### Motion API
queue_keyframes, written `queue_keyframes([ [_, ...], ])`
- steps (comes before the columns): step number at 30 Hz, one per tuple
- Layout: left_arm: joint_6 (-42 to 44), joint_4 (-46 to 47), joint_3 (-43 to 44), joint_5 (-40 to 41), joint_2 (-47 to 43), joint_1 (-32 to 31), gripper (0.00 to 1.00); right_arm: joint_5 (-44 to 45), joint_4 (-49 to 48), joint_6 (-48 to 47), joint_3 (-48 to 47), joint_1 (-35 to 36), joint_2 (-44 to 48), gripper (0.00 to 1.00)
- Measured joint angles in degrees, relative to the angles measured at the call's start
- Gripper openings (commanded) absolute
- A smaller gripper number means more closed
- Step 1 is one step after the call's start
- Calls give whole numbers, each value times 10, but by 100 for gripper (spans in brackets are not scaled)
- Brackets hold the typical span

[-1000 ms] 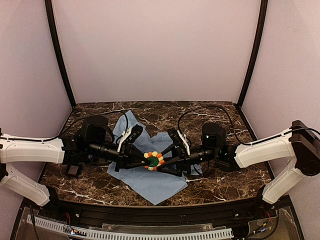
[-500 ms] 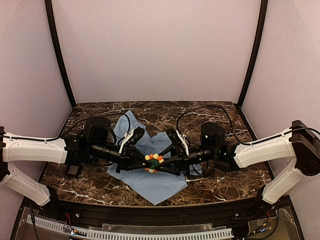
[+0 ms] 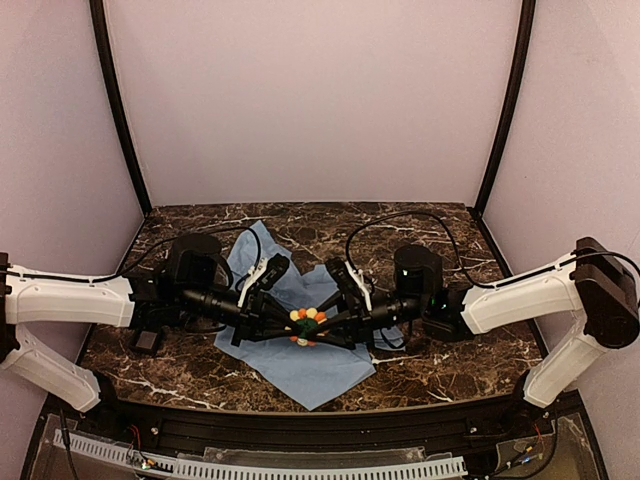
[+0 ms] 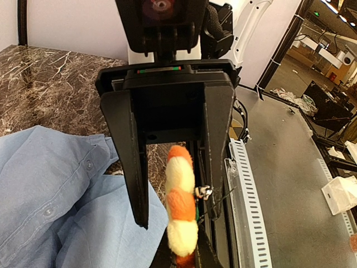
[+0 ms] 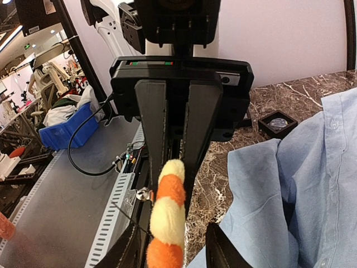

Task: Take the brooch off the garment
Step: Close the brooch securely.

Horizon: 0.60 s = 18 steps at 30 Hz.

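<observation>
The brooch (image 3: 308,322) is found midway between the arms, over the shirt (image 3: 300,370). The left gripper (image 4: 178,220) is seen open, its jaws astride the brooch's thin edge. The right gripper (image 5: 177,167) is closed at the rim; a grip cannot be confirmed.

My fingers (image 4: 134,162) look like matt black plastic, my arm shells (image 3: 60,300) like smooth, glossy white plastic, the brooch (image 4: 181,206) is soft and fuzzy like felt, the shirt (image 4: 56,190) is thin, matt, creased woven cloth, and the table (image 4: 44,84) is polished, dark, veined stone.
</observation>
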State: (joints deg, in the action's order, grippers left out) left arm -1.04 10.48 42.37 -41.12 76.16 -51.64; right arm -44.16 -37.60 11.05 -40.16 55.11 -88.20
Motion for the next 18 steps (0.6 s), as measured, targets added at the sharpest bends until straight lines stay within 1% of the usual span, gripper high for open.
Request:
queue_keyframes([
  [3, 0, 0, 0, 0, 0, 0, 1, -1, 2, -1, -3, 0, 0, 33],
  [18, 0, -1, 0, 0, 3, 0, 1, -6, 12, 1, -12, 0, -3, 26],
])
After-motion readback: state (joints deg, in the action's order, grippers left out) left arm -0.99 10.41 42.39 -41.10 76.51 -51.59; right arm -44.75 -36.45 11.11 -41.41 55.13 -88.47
